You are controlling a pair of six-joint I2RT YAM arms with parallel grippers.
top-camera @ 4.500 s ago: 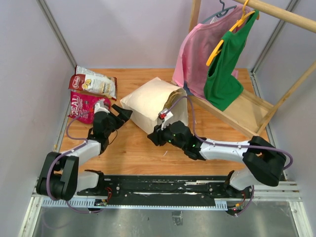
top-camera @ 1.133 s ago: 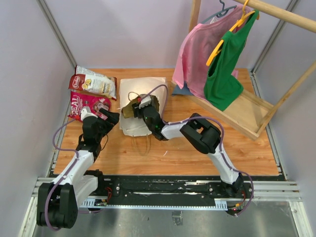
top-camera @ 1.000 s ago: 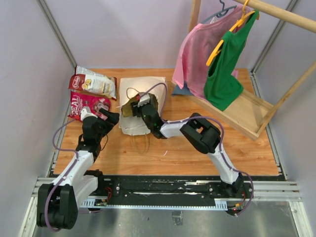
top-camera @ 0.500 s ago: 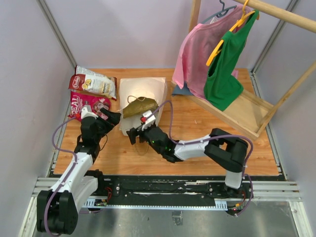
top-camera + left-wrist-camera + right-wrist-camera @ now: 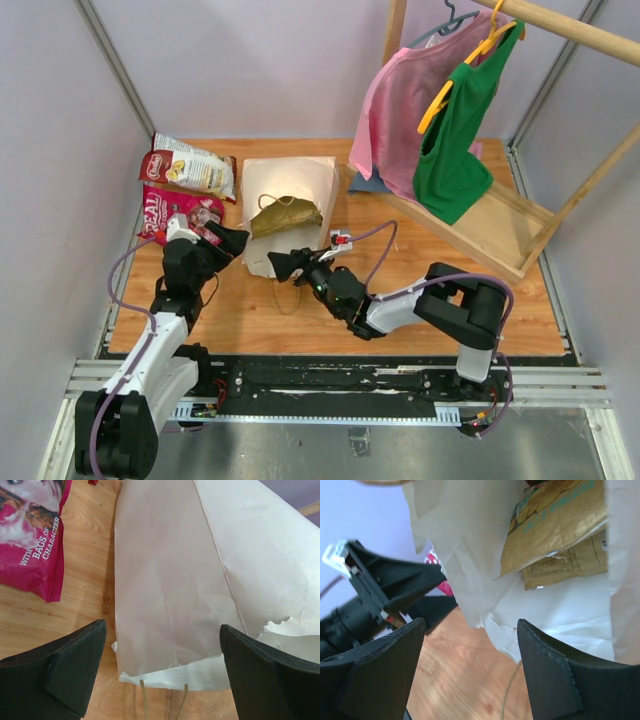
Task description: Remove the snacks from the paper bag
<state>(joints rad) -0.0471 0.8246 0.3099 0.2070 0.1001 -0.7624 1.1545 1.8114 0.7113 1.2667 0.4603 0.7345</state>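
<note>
The paper bag (image 5: 290, 180) lies flat on the wooden table, mouth and loop handles (image 5: 290, 292) toward the arms. A tan snack packet (image 5: 285, 215) rests inside it, and shows with teal print in the right wrist view (image 5: 555, 525). A red-white snack (image 5: 190, 168) and a magenta snack (image 5: 172, 212) lie to the bag's left. My left gripper (image 5: 228, 240) is open at the bag's left edge, its jaws spanning the bag (image 5: 200, 570) with nothing between them. My right gripper (image 5: 288, 265) stands open and empty at the bag's mouth (image 5: 485, 595).
A wooden clothes rack (image 5: 500, 225) fills the right side, with a pink shirt (image 5: 395, 110) and a green shirt (image 5: 455, 140) on hangers. Something blue (image 5: 365, 184) peeks out under the pink shirt. Walls close in on the left and at the back.
My right gripper has let go of the tan packet and drawn back toward the arms, to the bag's mouth. The packet stays in the bag. The left arm has moved too.
</note>
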